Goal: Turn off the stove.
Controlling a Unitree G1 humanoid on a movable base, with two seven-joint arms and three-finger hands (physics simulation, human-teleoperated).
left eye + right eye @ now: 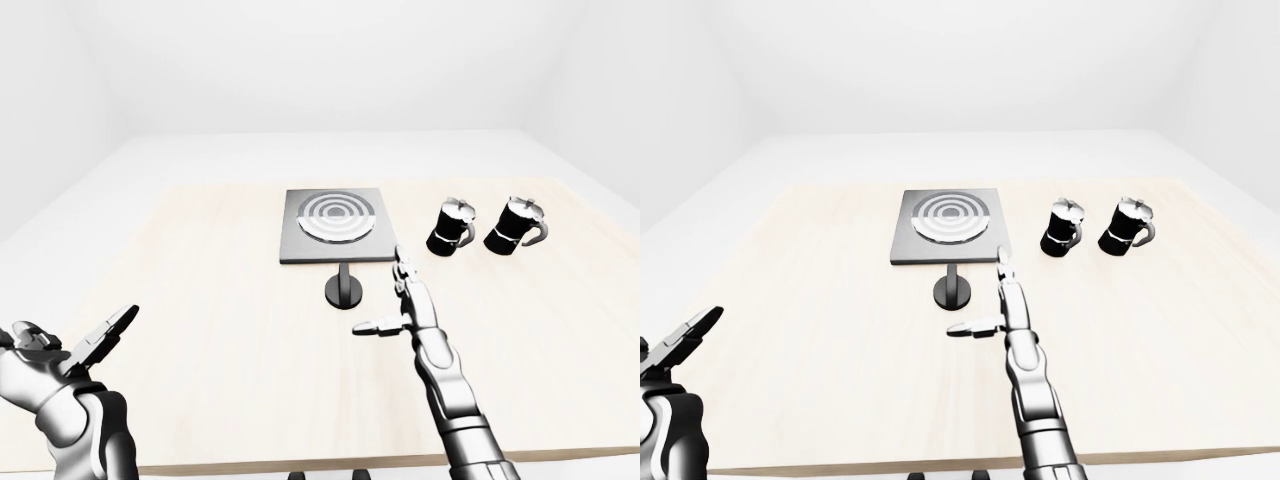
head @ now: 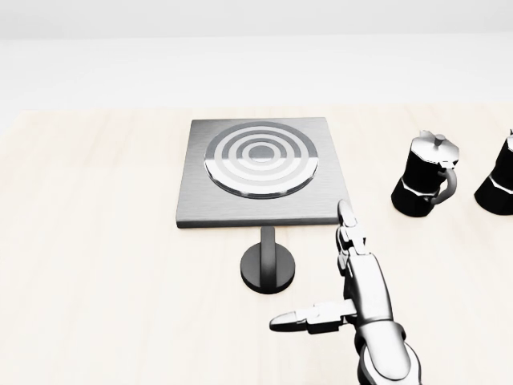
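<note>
The stove [image 2: 256,170] is a square grey plate with a ringed burner, lying flat on the pale wooden table [image 2: 96,241]. Its round black knob [image 2: 268,266] stands just below the plate's lower edge. My right hand [image 2: 333,277] is open, fingers pointing up and thumb out to the left, just right of and below the knob, apart from it. My left hand [image 1: 85,345] is open at the lower left of the left-eye view, far from the stove.
Two black moka pots [image 1: 452,227] [image 1: 517,226] stand on the table to the right of the stove. The table's near edge [image 1: 300,465] runs along the bottom of the left-eye view. White walls surround the table.
</note>
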